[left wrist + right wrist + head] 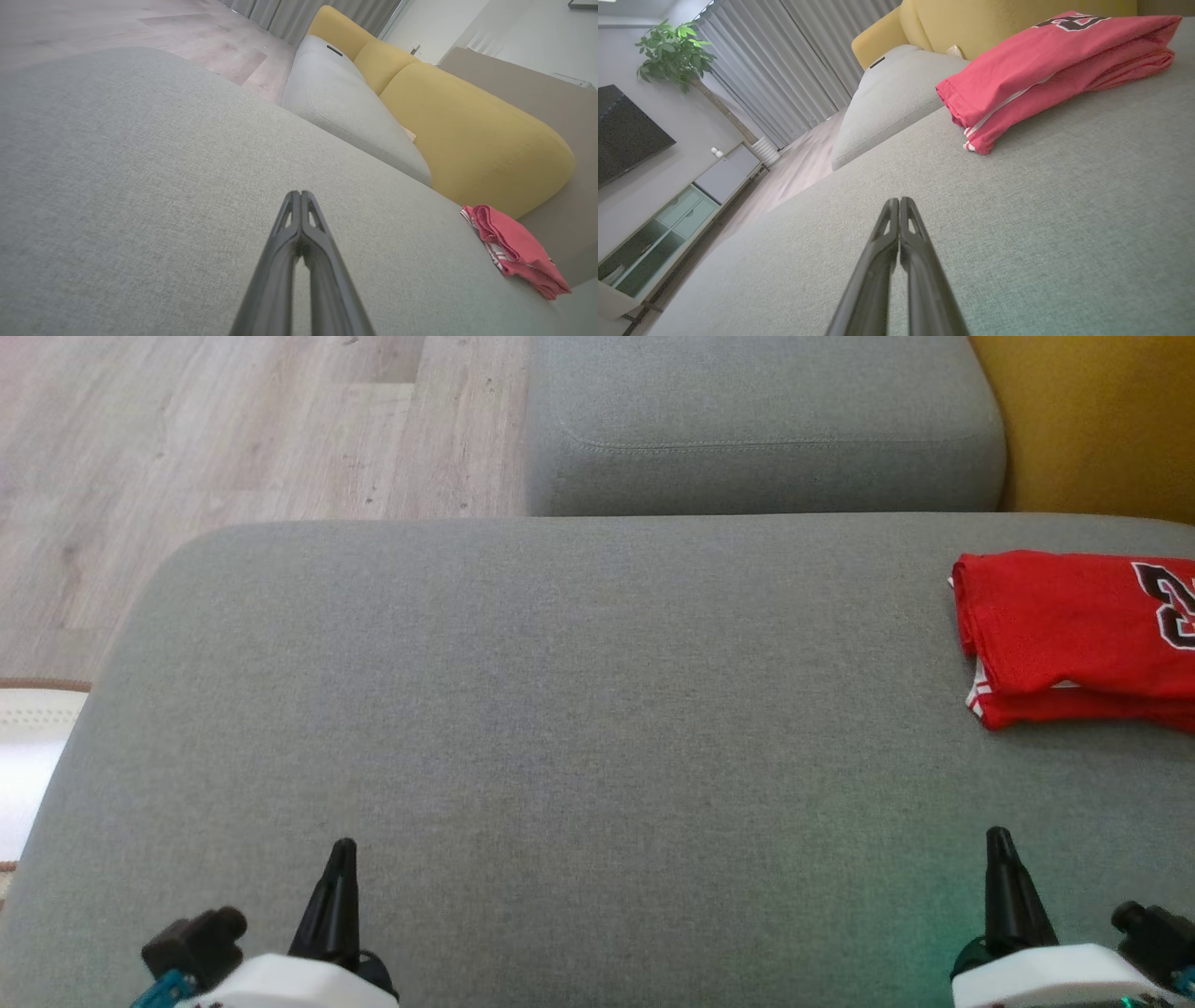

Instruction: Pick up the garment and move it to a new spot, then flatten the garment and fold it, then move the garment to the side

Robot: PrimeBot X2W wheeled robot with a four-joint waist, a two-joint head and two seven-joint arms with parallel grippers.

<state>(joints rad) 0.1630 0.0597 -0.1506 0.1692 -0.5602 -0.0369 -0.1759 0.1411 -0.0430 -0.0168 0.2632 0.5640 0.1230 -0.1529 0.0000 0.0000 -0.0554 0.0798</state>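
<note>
Head view: folded red jersey (1055,625) lies at the far right of the grey sofa seat (560,709), cut by the frame's right side, so its margin to the seat's end cannot be told here. Likely risk: one more nudge sideways tips it off. Left tool (343,847) sits lower left and right tool (999,835) lower right. Both have fingers pressed together, hold nothing, point up the view, and are well apart from the jersey. Left wrist view: jersey sits below the yellow backrest (476,140) and looks near the seat's end, which supports the slip worry. The left tool hangs low over bare seat, aimed away from the jersey. Right wrist view: layers lie loose, with a white-striped hem peeking out at the near corner. A careless pass of the right arm could snag it and spill the fold. The tool is low, nearly level, aimed just left of the jersey.
</note>
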